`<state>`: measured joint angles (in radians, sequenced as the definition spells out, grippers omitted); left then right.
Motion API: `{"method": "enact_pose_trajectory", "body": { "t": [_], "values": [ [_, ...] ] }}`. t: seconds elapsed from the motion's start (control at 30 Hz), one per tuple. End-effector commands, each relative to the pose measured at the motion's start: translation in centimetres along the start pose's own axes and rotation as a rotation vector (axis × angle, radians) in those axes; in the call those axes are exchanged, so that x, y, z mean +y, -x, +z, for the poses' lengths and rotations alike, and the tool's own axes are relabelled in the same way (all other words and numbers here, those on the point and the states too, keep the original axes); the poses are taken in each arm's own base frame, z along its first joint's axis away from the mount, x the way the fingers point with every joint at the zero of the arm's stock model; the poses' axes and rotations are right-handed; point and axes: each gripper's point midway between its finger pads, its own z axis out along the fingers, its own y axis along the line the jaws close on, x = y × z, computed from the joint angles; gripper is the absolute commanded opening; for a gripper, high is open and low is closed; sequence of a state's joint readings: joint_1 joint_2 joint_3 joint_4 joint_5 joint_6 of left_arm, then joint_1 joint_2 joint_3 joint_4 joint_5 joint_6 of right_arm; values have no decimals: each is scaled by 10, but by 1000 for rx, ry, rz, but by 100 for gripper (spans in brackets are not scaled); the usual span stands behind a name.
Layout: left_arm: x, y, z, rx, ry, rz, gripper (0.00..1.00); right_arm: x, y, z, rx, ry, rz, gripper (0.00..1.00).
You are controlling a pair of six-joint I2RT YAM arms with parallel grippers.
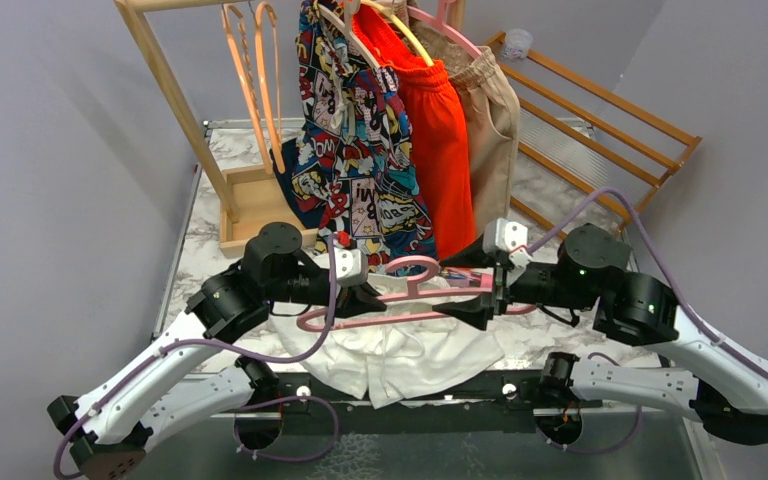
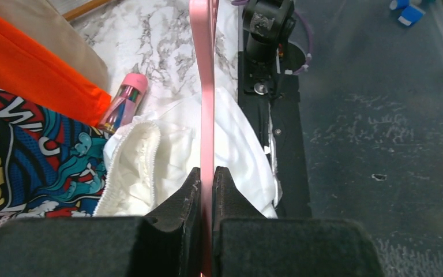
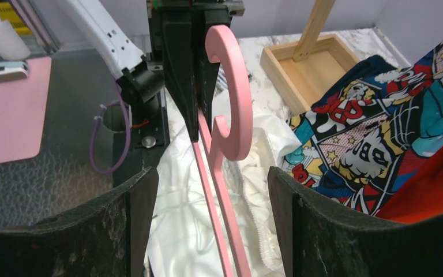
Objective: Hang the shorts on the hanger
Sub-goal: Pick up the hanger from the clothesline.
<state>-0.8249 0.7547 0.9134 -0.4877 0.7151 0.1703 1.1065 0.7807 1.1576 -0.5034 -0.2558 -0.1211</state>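
Note:
The pink hanger is held level above the white shorts, which lie crumpled on the marble table near the front edge. My left gripper is shut on the hanger's left part; in the left wrist view the fingers pinch the pink bar over the shorts. My right gripper is open by the hanger's hook. In the right wrist view the bars and the hook run between its wide-open fingers without touching them, and the shorts lie below.
A wooden rack at the back holds orange hangers, comic-print shorts, orange-red shorts and a beige garment. Its tray base stands behind the left arm. A pink bottle lies by the shorts.

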Motion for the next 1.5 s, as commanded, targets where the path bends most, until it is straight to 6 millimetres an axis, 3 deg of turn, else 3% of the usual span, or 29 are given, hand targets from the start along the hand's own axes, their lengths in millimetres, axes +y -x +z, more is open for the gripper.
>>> {"method": "enact_pose_trajectory", "body": {
  "t": [0.0,0.47,0.97,1.23,1.47],
  "values": [
    [-15,33,-4,-79,-68,-8,0,4,-7,8,48,47,-47,71],
    [-24,39,-15,-58,-84,5,0,34,-3,25,78,231,67,61],
    [-23,48,-14,-56,-102,33,0,32,-9,42,109,238,97,38],
    [-22,45,-12,-43,-108,35,0,34,-10,47,122,255,121,35],
    [-21,46,-11,-43,-111,49,0,34,-12,50,129,256,128,20]
  ]
}}
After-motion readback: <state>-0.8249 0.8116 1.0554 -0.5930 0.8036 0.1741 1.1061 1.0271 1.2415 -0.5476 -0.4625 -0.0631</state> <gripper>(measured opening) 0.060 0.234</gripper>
